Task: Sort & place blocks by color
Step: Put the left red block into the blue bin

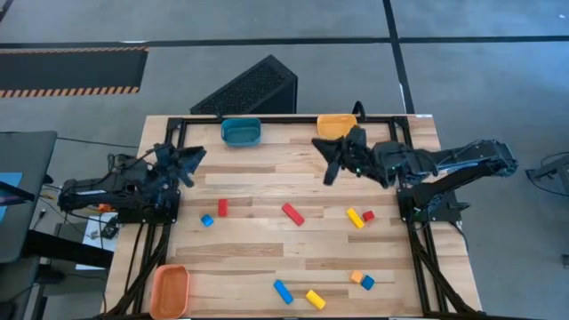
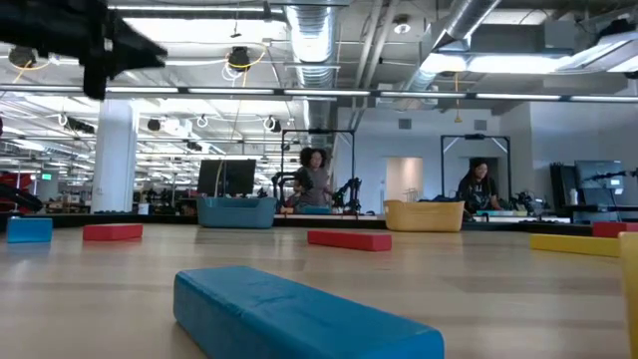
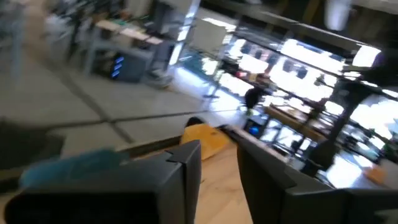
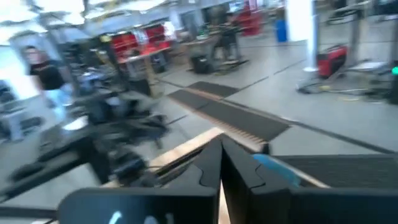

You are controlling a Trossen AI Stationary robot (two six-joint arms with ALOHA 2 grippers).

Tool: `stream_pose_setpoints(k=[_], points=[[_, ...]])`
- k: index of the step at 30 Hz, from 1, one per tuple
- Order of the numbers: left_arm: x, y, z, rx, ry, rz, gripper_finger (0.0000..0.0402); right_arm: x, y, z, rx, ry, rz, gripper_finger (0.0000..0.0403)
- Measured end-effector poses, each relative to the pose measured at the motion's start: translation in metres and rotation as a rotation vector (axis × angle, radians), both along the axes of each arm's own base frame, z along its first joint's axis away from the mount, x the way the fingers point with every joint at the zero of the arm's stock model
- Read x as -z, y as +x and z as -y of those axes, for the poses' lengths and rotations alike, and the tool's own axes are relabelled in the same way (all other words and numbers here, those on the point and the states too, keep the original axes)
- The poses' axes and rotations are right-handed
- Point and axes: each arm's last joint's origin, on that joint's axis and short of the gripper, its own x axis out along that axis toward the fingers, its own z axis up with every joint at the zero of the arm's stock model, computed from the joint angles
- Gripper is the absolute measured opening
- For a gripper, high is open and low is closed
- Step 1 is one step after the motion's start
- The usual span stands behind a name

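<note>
Take the teal bin (image 1: 241, 132), at the far edge of the tabletop (image 1: 267, 258), as your landmark. Your right tool (image 1: 331, 160) hangs above the tabletop to the right of this bin, just in front of the yellow bin (image 1: 335, 125); its fingers (image 4: 205, 168) are pressed together and carry nothing. Your left tool (image 1: 188, 160) waits to the left of the teal bin, near the tabletop's left edge, with its fingers (image 3: 186, 171) parted and a gap between them.

The blocks all lie on the tabletop, in front of the teal bin. Nearest to it are a red block (image 1: 223, 207) and a small blue block (image 1: 207, 220), then a long red block (image 1: 292, 213). More to the right are a yellow bar (image 1: 355, 218) touching a small red cube (image 1: 368, 216). Farthest from the bin, near the front edge, lie a blue bar (image 1: 283, 292), a yellow block (image 1: 315, 299), and an orange cube (image 1: 356, 277) touching a blue cube (image 1: 367, 283). An orange bin (image 1: 169, 291) stands at the front left corner.
</note>
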Motion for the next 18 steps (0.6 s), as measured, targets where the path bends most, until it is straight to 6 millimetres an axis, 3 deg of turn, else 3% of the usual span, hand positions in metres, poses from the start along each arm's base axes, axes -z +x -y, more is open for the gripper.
stream_pose_setpoints(k=[4,8,18], points=[[-0.016,-0.003,0.003,0.087,0.125,-0.028,0.013,0.008,-0.009,0.018,0.034,0.076,-0.09,0.0069],[-0.017,0.006,0.004,0.103,0.152,-0.073,0.0158,0.014,-0.023,0.024,0.004,0.143,-0.185,0.0104],[-0.005,0.078,0.018,0.269,0.117,-0.178,0.0171,0.024,-0.071,0.019,-0.001,0.261,-0.393,0.019]])
